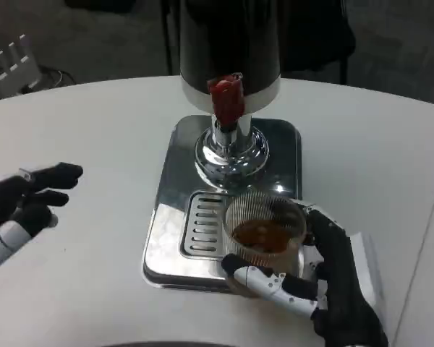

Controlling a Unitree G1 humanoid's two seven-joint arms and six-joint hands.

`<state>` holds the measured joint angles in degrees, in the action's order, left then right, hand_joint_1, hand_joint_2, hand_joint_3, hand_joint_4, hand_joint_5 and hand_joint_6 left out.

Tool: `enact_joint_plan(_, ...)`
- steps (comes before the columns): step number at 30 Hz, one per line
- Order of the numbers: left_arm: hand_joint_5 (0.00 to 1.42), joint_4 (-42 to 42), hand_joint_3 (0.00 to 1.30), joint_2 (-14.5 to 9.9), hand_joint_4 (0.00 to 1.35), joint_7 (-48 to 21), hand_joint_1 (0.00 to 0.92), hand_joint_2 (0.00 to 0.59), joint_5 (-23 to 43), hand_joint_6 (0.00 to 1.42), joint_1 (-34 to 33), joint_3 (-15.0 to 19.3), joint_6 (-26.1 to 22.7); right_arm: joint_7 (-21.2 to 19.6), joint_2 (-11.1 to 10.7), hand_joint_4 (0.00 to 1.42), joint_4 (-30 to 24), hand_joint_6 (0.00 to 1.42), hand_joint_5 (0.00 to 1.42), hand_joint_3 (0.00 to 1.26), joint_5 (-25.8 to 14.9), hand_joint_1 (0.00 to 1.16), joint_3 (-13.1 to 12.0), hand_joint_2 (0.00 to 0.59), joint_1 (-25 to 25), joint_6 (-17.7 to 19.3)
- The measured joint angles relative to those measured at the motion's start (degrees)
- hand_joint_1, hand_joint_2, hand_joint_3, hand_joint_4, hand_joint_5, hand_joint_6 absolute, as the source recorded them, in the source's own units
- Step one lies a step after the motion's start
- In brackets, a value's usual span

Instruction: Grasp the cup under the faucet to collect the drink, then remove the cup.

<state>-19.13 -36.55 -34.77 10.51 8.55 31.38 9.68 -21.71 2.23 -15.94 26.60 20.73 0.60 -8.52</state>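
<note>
The right hand (325, 282) is wrapped around the cup (264, 235), its palm hiding the cup's far side; the left hand (25, 199), empty with fingers apart, is cut off at the frame edge.

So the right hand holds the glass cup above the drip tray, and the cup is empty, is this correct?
Not quite. The right hand does hold the glass cup above the drip tray, but the cup is not empty: the head view shows brown drink in its bottom.
</note>
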Motion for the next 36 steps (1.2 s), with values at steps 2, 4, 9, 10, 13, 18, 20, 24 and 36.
enact_joint_plan(2,0.11,0.27,0.14,0.0,0.06,0.6,0.0,0.13,-4.03,0.24,1.39,-1.05,2.12,1.05,-0.02,1.25,-1.55,1.42,1.42,1.07,0.66,0.96,0.32,0.121,1.28,-0.17)
enact_joint_plan(4,0.07,0.32,0.11,-0.01,0.01,1.42,0.0,0.122,-7.91,0.22,2.44,-1.51,4.18,1.8,-0.03,1.25,-3.0,1.42,1.42,1.07,1.59,0.96,0.45,0.121,2.11,-0.55)
enact_joint_plan(9,0.0,-0.98,0.05,-0.12,0.0,3.89,0.0,0.115,-16.24,0.18,4.93,-3.5,6.63,3.39,-0.14,1.25,-4.78,1.42,1.42,1.07,3.21,0.96,0.89,0.121,3.29,-1.06)
enact_joint_plan(10,0.0,-1.13,0.03,-0.12,0.0,4.07,0.0,0.114,-16.66,0.17,5.19,-3.63,6.68,3.49,-0.14,1.25,-4.81,1.42,1.42,1.07,3.22,0.96,0.89,0.121,3.31,-1.07)
enact_joint_plan(13,0.0,-2.97,0.02,-0.11,0.0,5.44,0.0,0.111,-20.11,0.13,6.6,-4.64,6.75,4.21,-0.14,1.26,-5.03,1.42,1.42,1.07,3.42,0.96,0.86,0.121,3.44,-1.61)
enact_joint_plan(18,0.0,-4.7,0.01,-0.11,0.0,5.93,0.0,0.11,-22.22,0.12,7.79,-5.61,6.75,4.71,-0.16,1.26,-5.08,1.42,1.42,1.07,3.71,0.96,0.96,0.121,3.44,-1.74)
enact_joint_plan(20,0.0,-5.04,0.01,-0.11,0.0,6.09,0.0,0.11,-22.28,0.12,8.02,-5.68,6.75,4.87,-0.19,1.26,-5.08,1.42,1.42,1.07,3.78,0.96,1.1,0.121,3.43,-1.74)
enact_joint_plan(24,0.0,-5.33,0.0,-0.11,0.0,6.51,0.0,0.114,-22.64,0.11,9.3,-5.69,6.78,4.9,-0.24,1.26,-5.08,1.42,1.42,1.07,4.01,0.96,1.27,0.122,3.39,-1.74)
enact_joint_plan(36,0.0,-9.0,0.0,0.29,0.0,7.63,0.0,0.108,-27.65,0.07,11.33,-8.01,8.23,7.42,-0.78,1.26,-8.41,1.42,1.42,1.07,4.66,0.97,1.72,0.123,3.67,-1.74)
